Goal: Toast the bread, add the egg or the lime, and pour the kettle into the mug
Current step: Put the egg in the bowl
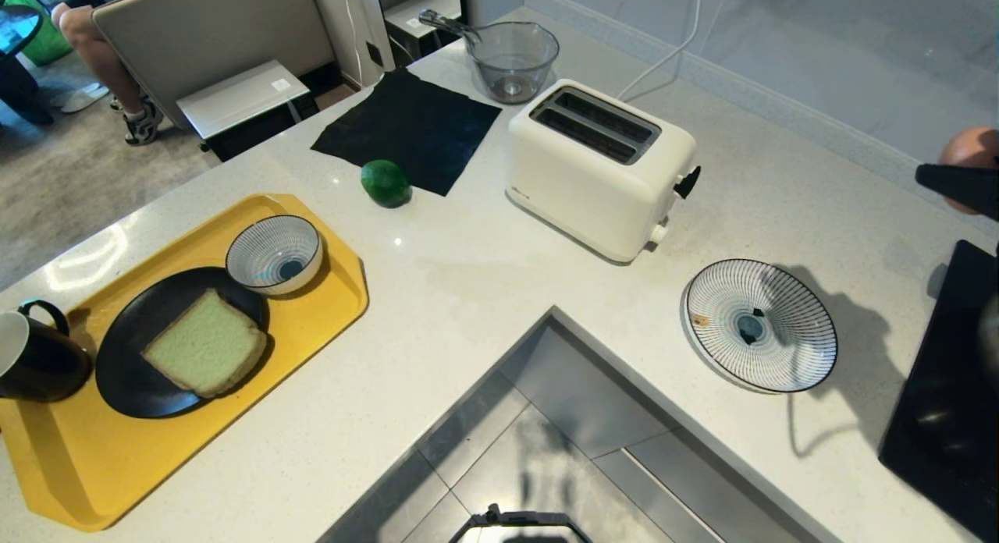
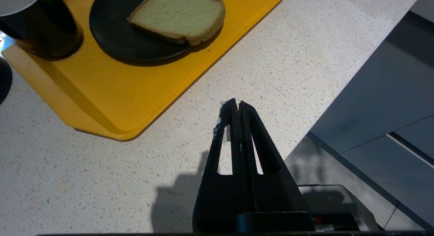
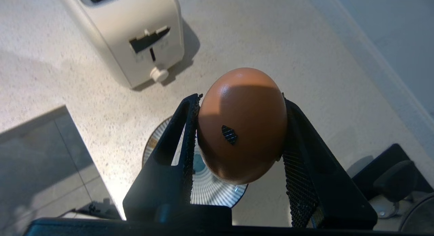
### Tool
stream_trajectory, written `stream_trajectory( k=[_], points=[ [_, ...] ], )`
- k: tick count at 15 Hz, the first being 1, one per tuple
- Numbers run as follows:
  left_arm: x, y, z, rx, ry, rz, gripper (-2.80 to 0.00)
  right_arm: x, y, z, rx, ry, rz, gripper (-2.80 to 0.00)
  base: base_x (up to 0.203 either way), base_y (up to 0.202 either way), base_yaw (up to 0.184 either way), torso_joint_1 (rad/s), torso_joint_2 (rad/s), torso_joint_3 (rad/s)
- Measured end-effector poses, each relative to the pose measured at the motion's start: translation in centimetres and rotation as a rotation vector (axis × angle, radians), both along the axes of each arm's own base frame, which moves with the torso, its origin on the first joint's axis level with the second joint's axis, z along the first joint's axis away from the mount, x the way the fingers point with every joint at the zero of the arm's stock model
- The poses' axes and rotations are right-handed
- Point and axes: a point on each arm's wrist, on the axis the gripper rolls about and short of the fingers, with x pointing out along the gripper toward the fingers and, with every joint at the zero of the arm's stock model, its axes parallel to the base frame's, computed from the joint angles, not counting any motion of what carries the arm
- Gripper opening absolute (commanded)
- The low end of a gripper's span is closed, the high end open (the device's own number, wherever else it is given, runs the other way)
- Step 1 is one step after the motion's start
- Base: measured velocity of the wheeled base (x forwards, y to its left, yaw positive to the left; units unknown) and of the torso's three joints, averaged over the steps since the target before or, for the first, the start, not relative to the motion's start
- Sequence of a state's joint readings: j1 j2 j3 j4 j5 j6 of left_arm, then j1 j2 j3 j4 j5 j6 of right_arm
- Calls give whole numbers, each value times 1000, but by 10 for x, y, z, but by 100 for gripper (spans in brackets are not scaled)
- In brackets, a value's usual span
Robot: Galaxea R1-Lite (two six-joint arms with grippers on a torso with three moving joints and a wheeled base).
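The right gripper [image 3: 240,134] is clamped on the egg [image 3: 242,125], one finger on each flank so the shell sits crosswise between the ribbed pads, its small dark speck facing the wrist; seen from the head it hangs high at about three o'clock, well above the bench [image 1: 468,293]. Directly under it in the wrist view lies the striped plate [image 1: 759,324], at about four o'clock from the toaster [image 1: 601,168], so I'd judge the egg was picked up from that plate and is being carried away from it. The bread [image 1: 204,352] lies untoasted on a black plate [image 1: 133,371] on the yellow tray [image 1: 312,293] at nine o'clock, beside the striped bowl [image 1: 273,254], with the mug [image 1: 35,356] at the tray's far left edge. The lime [image 1: 385,182] rests on the bench, touching the corner of a black cloth [image 1: 414,125] at about eleven o'clock. The left gripper [image 2: 236,105], fingers pressed together and empty, is parked well above the bench near the tray's corner, out of the way. The kettle I cannot make out for certain
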State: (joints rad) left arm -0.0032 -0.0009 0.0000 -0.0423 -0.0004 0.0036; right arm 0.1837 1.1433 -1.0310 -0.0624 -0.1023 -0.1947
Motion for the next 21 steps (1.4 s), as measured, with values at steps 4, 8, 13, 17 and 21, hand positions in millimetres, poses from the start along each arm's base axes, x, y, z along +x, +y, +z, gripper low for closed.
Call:
stream_trajectory(
  k=[4, 8, 13, 17, 21],
  points=[
    [0, 0, 0, 0, 0, -1, -280, -7, -1, 17, 26, -72, -1, -280, 0, 0, 0, 0, 0, 0],
    [0, 0, 0, 0, 0, -1, -280, -18, -4, 20, 33, -86, -68, -280, 0, 0, 0, 0, 0, 0],
    [0, 0, 0, 0, 0, -1, -280, -24, -6, 22, 34, -102, -105, -280, 0, 0, 0, 0, 0, 0],
    [0, 0, 0, -1, 0, -1, -280, -28, -7, 20, 33, -100, -105, -280, 0, 0, 0, 0, 0, 0],
    [0, 0, 0, 0, 0, -1, -280, -32, -8, 19, 34, -105, -104, -280, -1, -4, 44, 0, 1, 0]
  ],
)
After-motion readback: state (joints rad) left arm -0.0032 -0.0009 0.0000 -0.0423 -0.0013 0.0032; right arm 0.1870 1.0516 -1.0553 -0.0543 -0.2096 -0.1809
